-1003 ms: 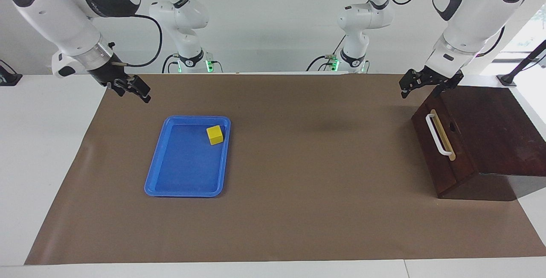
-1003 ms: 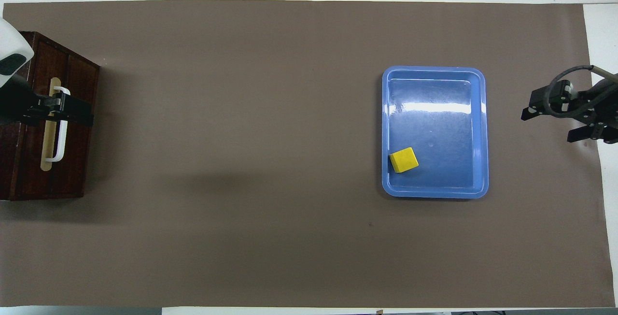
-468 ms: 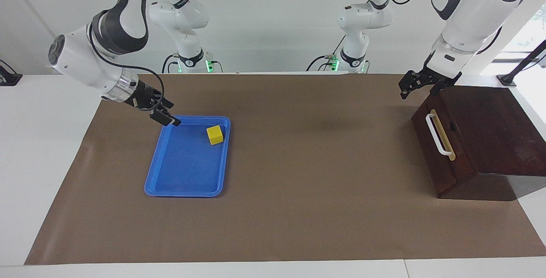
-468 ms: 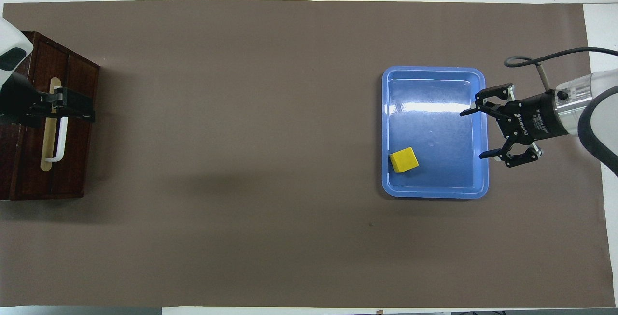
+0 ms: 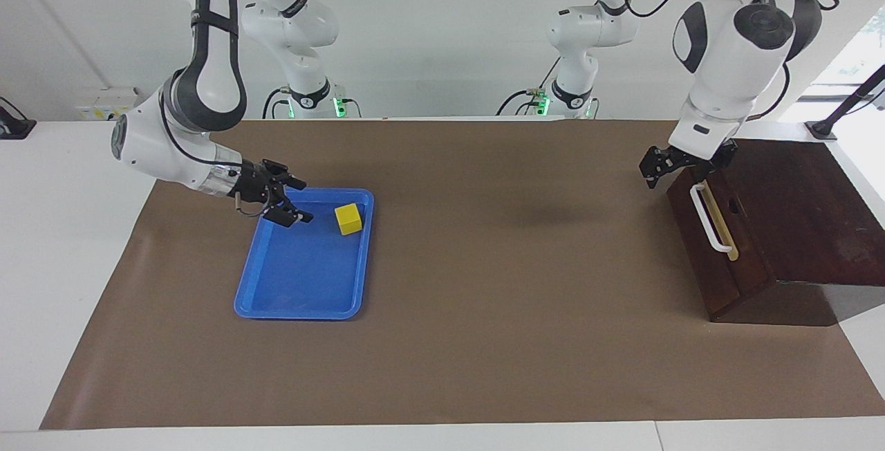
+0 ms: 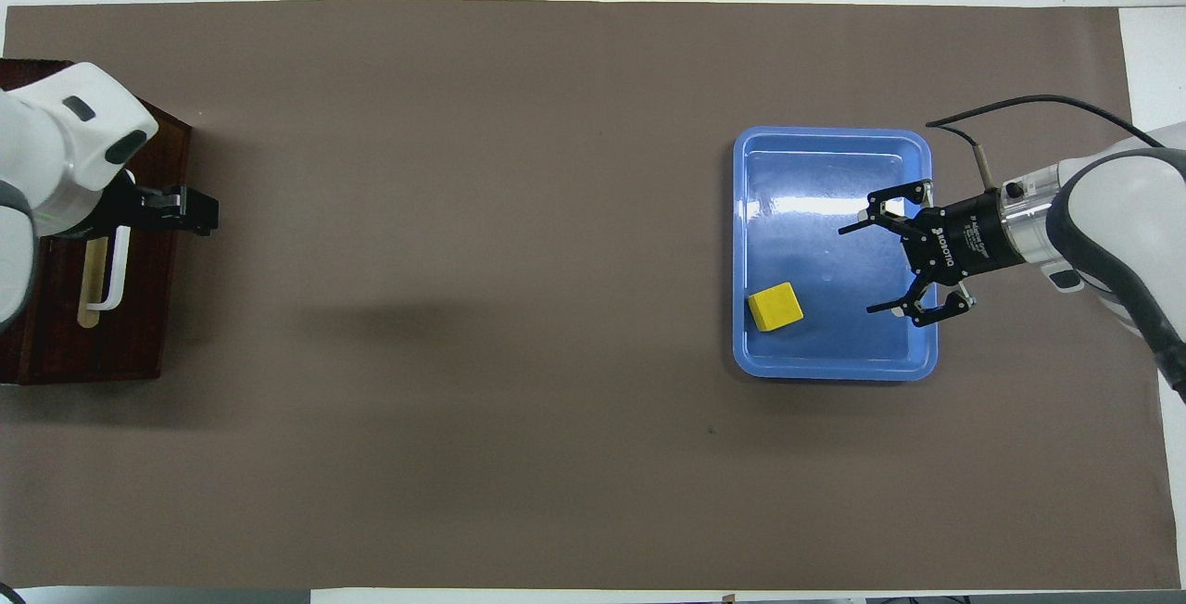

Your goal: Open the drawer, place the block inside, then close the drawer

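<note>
Sitting in the blue tray (image 5: 263,283), the block (image 5: 348,218) is lying in the corner nearest the robots and toward the middle of the table (image 5: 484,340), close to 2 of the tray's rims and with bare tray floor spreading away from it on the remaining sides. The right hand (image 5: 296,200) is hovering over the same tray at the rim toward the right arm's end, its fingers spread wide and pointing at the block, with a clear gap of tray floor lying between its tips and the cube.

Well apart, at the left arm's end of the table, the drawer (image 5: 705,250) is sitting flush in its dark wooden box (image 5: 795,209), closed, its white bar handle (image 5: 708,218) facing the open middle of the table. The left hand (image 5: 648,173) is hanging just in front of the box's upper front edge, at the end of the handle nearest the robots; its fingers are wide open.

Between tray and box, a broad stretch of brown mat is lying open.
</note>
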Controlling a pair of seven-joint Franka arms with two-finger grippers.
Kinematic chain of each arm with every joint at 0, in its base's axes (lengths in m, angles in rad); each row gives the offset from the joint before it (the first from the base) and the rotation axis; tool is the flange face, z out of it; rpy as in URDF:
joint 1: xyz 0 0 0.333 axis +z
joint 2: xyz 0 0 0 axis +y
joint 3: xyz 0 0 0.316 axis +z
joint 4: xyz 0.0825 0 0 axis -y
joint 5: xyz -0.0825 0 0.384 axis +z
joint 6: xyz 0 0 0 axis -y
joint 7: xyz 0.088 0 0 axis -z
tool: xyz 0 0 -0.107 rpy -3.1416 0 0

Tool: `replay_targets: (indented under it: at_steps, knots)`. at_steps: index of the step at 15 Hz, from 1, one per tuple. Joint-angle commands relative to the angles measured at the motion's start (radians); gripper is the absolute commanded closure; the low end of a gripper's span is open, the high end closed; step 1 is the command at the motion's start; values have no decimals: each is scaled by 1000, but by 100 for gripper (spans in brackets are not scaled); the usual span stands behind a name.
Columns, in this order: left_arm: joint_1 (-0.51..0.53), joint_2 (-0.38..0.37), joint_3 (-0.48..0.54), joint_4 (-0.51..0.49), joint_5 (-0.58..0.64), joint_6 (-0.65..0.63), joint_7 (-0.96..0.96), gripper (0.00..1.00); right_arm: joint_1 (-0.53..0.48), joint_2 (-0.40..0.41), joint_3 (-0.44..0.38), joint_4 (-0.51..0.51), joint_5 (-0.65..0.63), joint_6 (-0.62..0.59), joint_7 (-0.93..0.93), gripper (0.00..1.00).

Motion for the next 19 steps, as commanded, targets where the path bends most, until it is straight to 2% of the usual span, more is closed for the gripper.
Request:
replay_targets:
  at_steps: [1, 3, 5, 7, 9, 14, 19]
  knots:
    - [-36, 11, 9, -49, 134, 46, -15, 0, -25, 116, 13, 114, 49, -53, 5, 0]
    - [-45, 16, 9, -113, 210, 116, -20, 0, -24, 194, 12, 174, 106, -58, 5, 0]
    - [-44, 25, 10, -143, 263, 156, -21, 0, -13, 220, 11, 174, 149, -44, 3, 0]
    - [-39, 44, 9, -148, 329, 168, -21, 0, -4, 225, 11, 153, 150, -9, 0, 0]
    - [-29, 51, 10, -152, 345, 211, -17, 0, 25, 222, 12, 105, 158, 28, -12, 0]
    - [34, 87, 10, -195, 414, 317, -15, 0, 27, 208, 10, 70, 156, -8, -50, 0]
    - [53, 119, 12, -203, 471, 357, -20, 0, 18, 190, 10, 9, 147, -18, -102, 0]
